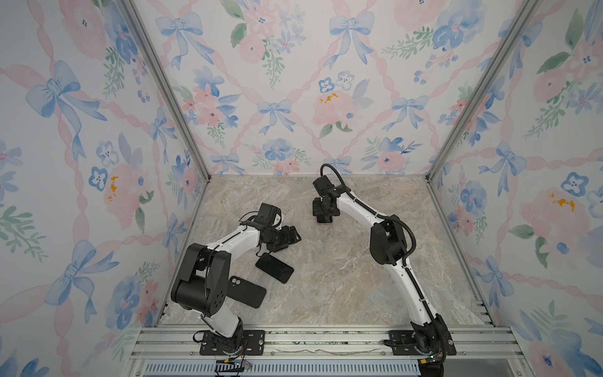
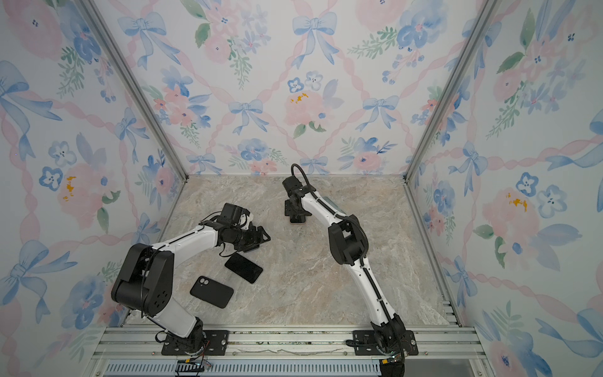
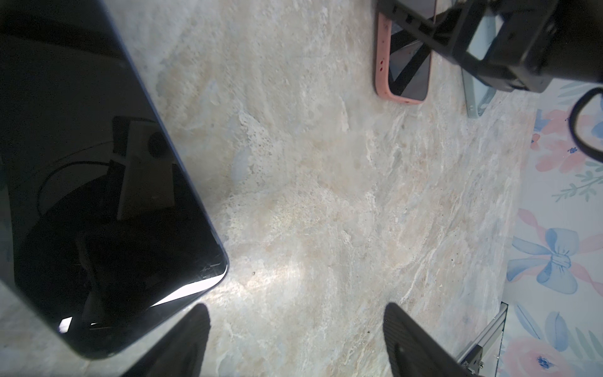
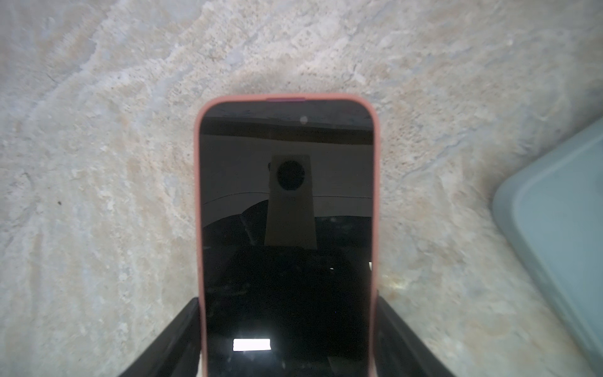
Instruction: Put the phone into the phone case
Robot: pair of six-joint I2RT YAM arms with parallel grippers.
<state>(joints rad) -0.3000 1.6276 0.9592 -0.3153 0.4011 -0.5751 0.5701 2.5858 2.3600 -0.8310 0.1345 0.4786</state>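
A bare black phone [image 1: 274, 267] [image 2: 243, 267] lies screen up on the marble table, left of centre. Just in front of it lies a black phone case [image 1: 248, 292] [image 2: 212, 292], back up, with its camera cutout showing. My left gripper [image 1: 287, 238] [image 3: 295, 310] hangs open just behind the black phone [image 3: 98, 196], with only bare table between its fingers. Farther back, my right gripper [image 1: 323, 217] [image 4: 287, 297] points down, open astride a phone in a pink case [image 4: 287, 196] [image 3: 408, 65] that lies screen up on the table.
A pale blue-green case [image 4: 561, 212] [image 3: 479, 98] lies on the table next to the pink-cased phone. Floral walls close the table in on three sides. An aluminium rail [image 1: 326, 339] with the arm bases runs along the front.
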